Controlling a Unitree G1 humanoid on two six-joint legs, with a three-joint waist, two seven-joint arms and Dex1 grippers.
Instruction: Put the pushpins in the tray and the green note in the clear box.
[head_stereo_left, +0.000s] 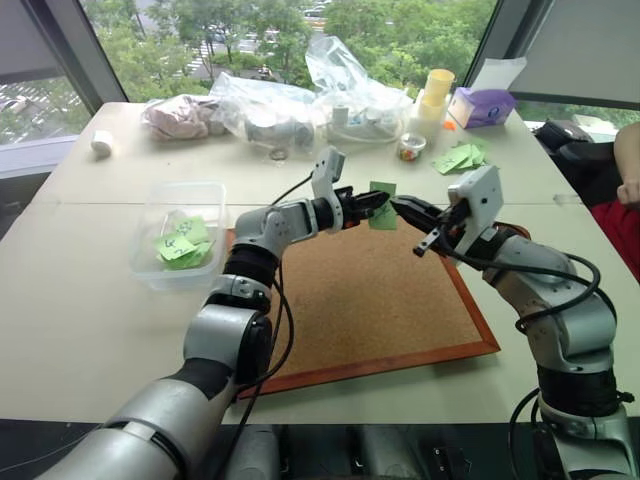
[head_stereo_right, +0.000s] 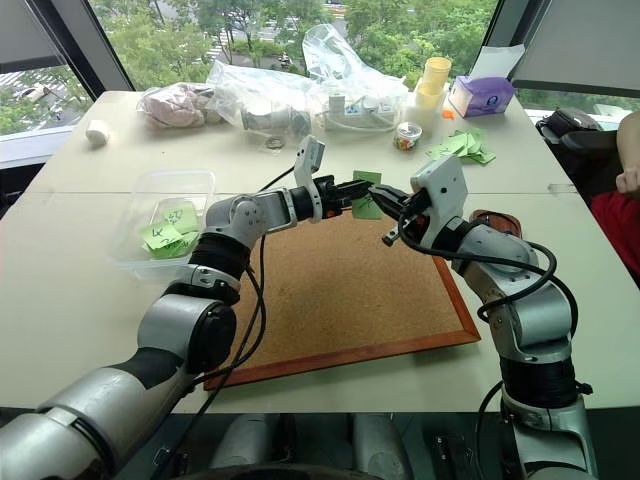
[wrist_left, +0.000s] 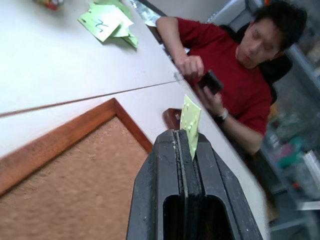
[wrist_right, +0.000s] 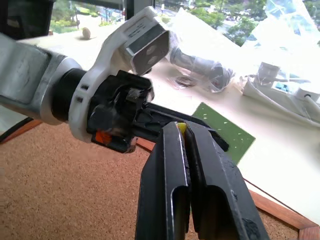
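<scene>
My left gripper (head_stereo_left: 384, 204) is shut on the green note (head_stereo_left: 381, 214), holding it in the air above the far edge of the cork board (head_stereo_left: 370, 300). The note (wrist_left: 190, 120) stands up from the fingertips in the left wrist view. My right gripper (head_stereo_left: 398, 204) is shut and meets the left one tip to tip. A small yellow bit (wrist_right: 181, 128) is pinched between its fingers; I cannot tell whether it is a pushpin. The tray (head_stereo_right: 497, 216) peeks out behind the right arm. The clear box (head_stereo_left: 150, 215) sits at the left with several green notes inside.
A bunch of green notes (head_stereo_left: 460, 157), clear plastic bags (head_stereo_left: 300, 100), yellow cups (head_stereo_left: 435, 95) and a purple box (head_stereo_left: 483, 105) line the table's far side. A person in red (wrist_left: 225, 65) sits at the right edge of the table.
</scene>
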